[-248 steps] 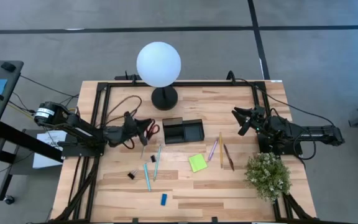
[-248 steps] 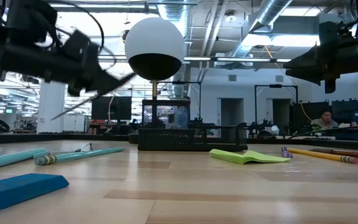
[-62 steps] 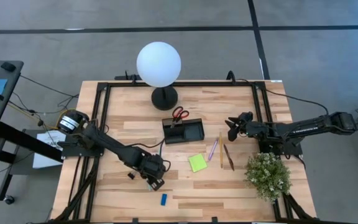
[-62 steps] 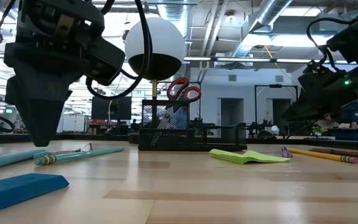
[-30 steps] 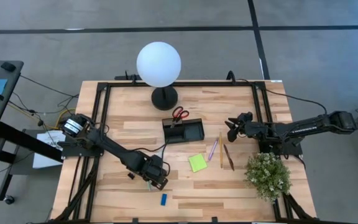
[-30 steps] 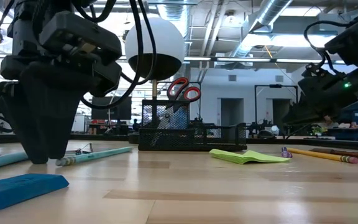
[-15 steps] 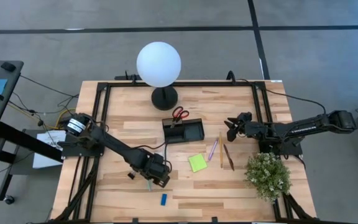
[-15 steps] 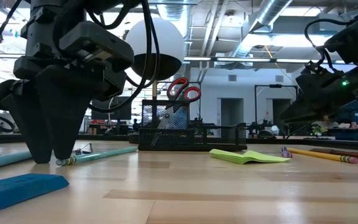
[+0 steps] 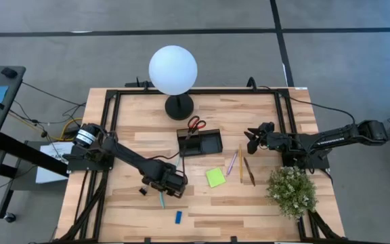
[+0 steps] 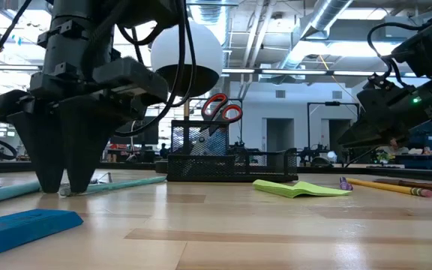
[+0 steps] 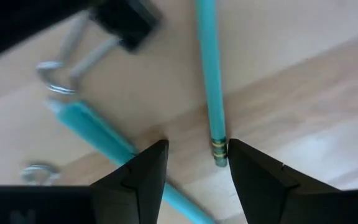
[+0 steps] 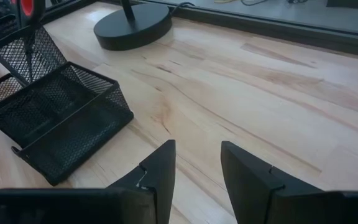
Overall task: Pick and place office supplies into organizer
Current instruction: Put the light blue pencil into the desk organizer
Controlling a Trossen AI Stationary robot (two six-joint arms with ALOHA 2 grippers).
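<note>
Down at the front-left of the table [image 9: 263, 203], my left claw [image 11: 191, 163] stands with its fingers parted and their tips on the wood, straddling bare board. The end of one light-blue pencil [image 11: 211, 87] lies just inside one fingertip, and a second light-blue pen [image 11: 95, 129] runs under the other finger. A black binder clip [image 11: 122, 23] sits just beyond them.

From above, my left arm reaches in from the left edge to that spot, with the blue eraser [image 9: 178, 217] nearer the front edge. The lime-green sticky pad [image 9: 214, 177] lies right of my claw, and the pencils [image 9: 241, 164] lie farther right.

The black mesh organizer [image 9: 199, 143] sits mid-table in front of the lamp base [image 9: 179, 106], with red-handled scissors [image 10: 221, 109] standing upright in it.

My right claw [image 12: 196, 160] hovers open over bare wood right of the organizer, apart from it.
</note>
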